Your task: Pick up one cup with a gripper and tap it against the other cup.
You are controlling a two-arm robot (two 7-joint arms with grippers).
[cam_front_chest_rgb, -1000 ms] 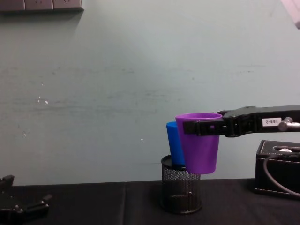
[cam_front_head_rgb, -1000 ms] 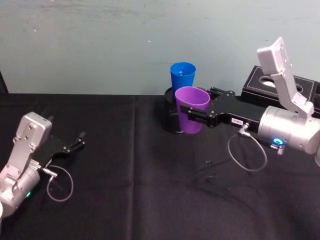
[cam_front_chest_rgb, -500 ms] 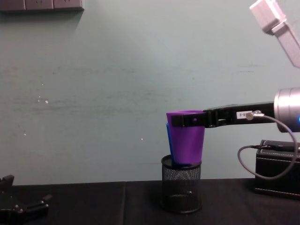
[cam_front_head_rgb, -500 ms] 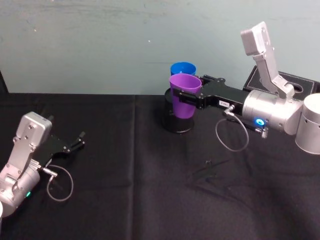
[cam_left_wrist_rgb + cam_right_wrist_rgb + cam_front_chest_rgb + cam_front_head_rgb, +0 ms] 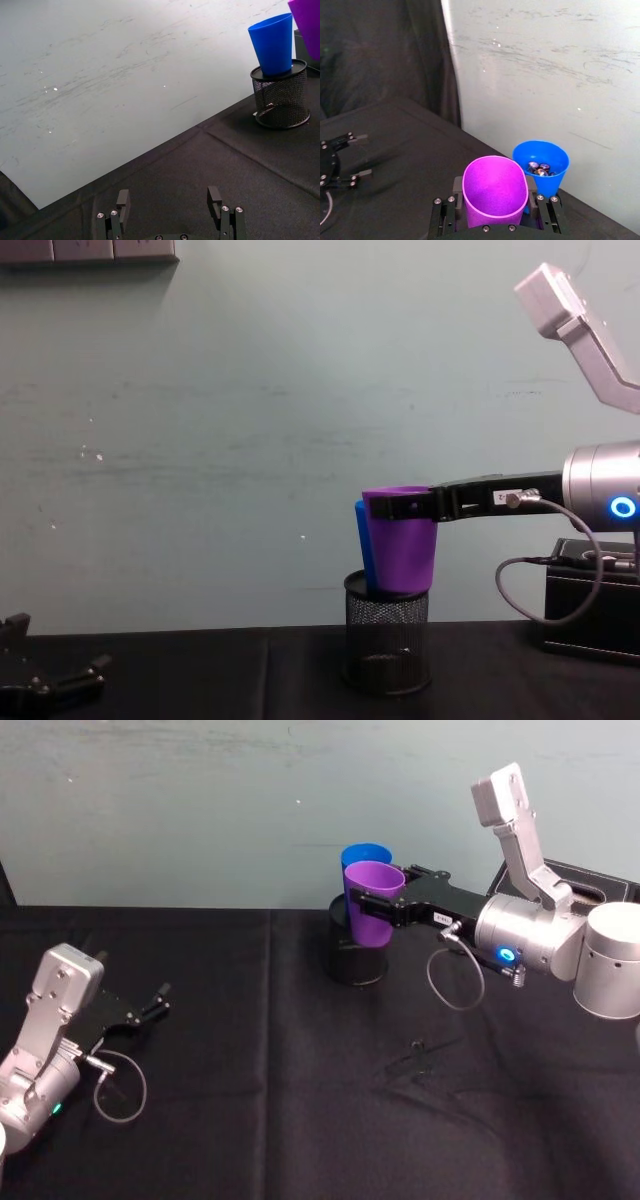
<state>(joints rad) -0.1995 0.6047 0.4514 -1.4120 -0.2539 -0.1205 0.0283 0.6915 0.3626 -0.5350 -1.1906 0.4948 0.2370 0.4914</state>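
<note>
obstacles: mesh holder (image 5: 280,100) carrying blue cup (image 5: 272,42), black box (image 5: 600,635) | free: mid table (image 5: 250,1070)

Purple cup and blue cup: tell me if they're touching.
Cannot tell. In the chest, head and right wrist views the purple cup overlaps the blue cup, hiding any contact or gap.

I see a black mesh pen holder (image 5: 386,645) standing on the black-draped desk (image 5: 280,1050). A black box (image 5: 592,602) sits to its right, and a pale wall (image 5: 220,440) is behind it.

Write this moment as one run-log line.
right gripper: shut on purple plastic tumbler, raised beside blue plastic tumbler in black wire-mesh holder | left gripper: open, parked at left
</note>
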